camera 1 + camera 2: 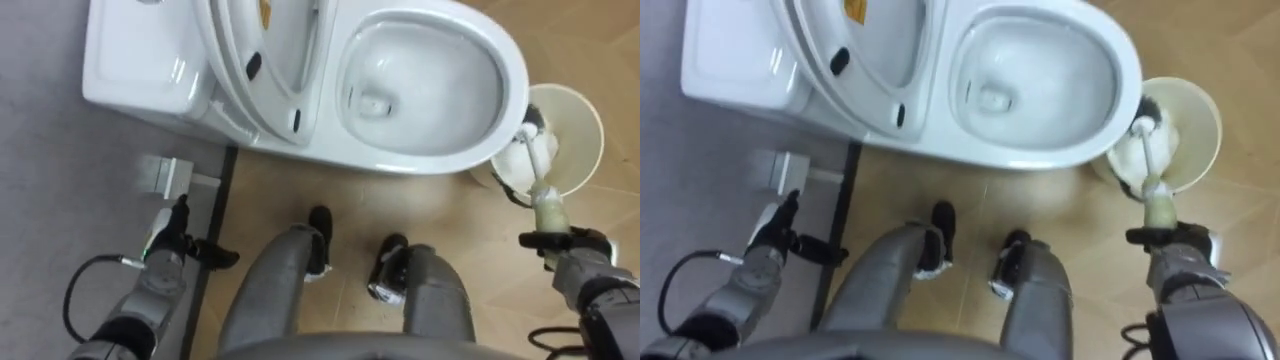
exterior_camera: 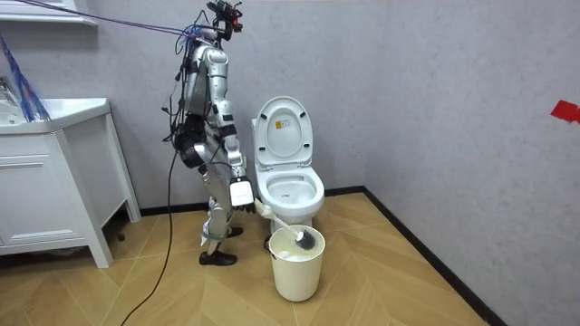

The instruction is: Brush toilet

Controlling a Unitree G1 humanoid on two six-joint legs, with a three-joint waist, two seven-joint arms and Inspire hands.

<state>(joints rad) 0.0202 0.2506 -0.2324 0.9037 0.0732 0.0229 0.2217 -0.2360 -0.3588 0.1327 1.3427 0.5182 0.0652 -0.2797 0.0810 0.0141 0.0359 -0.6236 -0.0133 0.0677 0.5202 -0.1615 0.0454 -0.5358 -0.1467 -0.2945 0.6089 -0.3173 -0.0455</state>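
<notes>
Left eye view: right hand (image 1: pixel 575 250) grips slim white brush (image 1: pixel 538 170); left hand (image 1: pixel 168 245) fingers loose.

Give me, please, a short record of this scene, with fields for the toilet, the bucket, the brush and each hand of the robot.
toilet: lid raised, bowl open
bucket: on the wooden floor, next to the front of the bowl
toilet brush: head inside the bucket, handle slanting up to the right hand
right hand: curled round the end of the brush handle
left hand: open, holding nothing, low at the robot's left side
robot: stands beside the toilet
task state: brush not yet in the bowl
</notes>
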